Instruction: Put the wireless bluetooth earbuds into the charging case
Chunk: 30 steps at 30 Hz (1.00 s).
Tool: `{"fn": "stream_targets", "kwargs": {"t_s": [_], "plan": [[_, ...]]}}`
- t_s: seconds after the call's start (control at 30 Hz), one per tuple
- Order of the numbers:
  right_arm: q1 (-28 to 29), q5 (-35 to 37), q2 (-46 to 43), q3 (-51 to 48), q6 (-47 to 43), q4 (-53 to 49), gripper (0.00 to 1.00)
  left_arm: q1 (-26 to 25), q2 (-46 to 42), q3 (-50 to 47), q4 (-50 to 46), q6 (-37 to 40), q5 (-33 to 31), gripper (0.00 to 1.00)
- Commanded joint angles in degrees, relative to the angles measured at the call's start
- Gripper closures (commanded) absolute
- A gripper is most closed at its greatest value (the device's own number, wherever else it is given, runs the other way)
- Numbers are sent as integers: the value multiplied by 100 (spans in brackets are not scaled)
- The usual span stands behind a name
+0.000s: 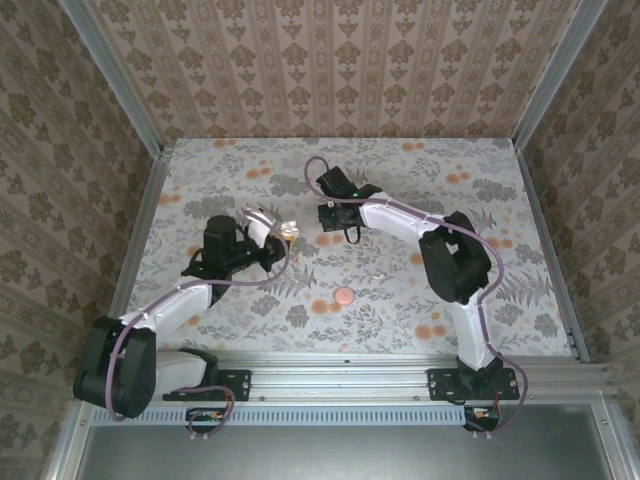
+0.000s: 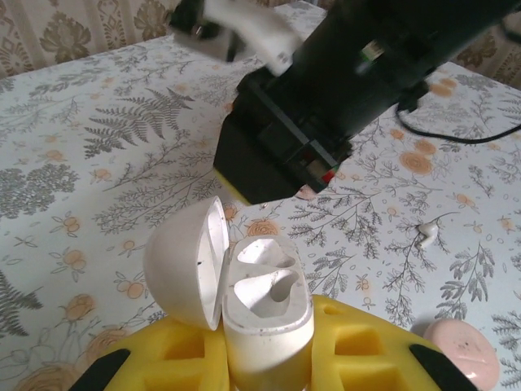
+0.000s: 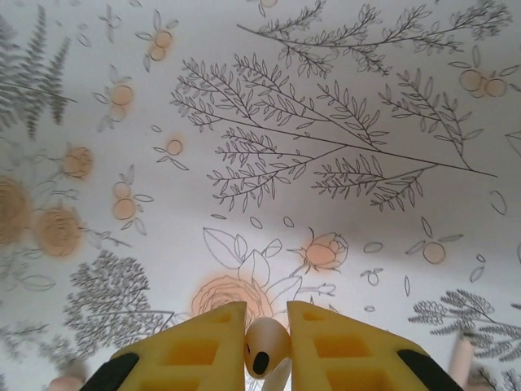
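open charging case (image 2: 264, 301), no earbud seated yet
the white case, lid hinged back and both wells seemingly empty, is pinched upright in the left gripper (image 2: 264, 349); the first earbud (image 3: 264, 349) is clamped between the right gripper (image 3: 267, 332) fingers above the floral table (image 2: 81, 163); the second earbud (image 2: 429, 232) lies loose on the table, apart from the case, near a pink puck (image 2: 464, 354); both insertions appear to remain

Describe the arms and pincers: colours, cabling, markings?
Matched pair: left arm and right arm have white links, black joint housings, a mauve cable looped along each. The left pincer and right pincer are yellow, with square recesses and black outer corners. No legible markings.
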Motion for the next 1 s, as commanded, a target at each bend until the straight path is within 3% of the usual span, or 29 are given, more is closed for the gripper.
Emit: {"fn": "stream_targets", "kwargs": {"t_s": [0.0,0.43,0.67,0.97], "plan": [[-138,-206,-708,-704,330,993,82,-142,254,-79,793,-266,-391,85],[-240,-546,-2440,-2762,482,3129,82,-695,1506,-51,2449,-672,-661,86],[-222,-826,-2826,-3511,610,4432,84,-775,1765,48,2827,-820,-649,86],[-27,-1197,-2857,-3727,417,5299,84,-810,1841,148,3074,-882,-205,86]]}}
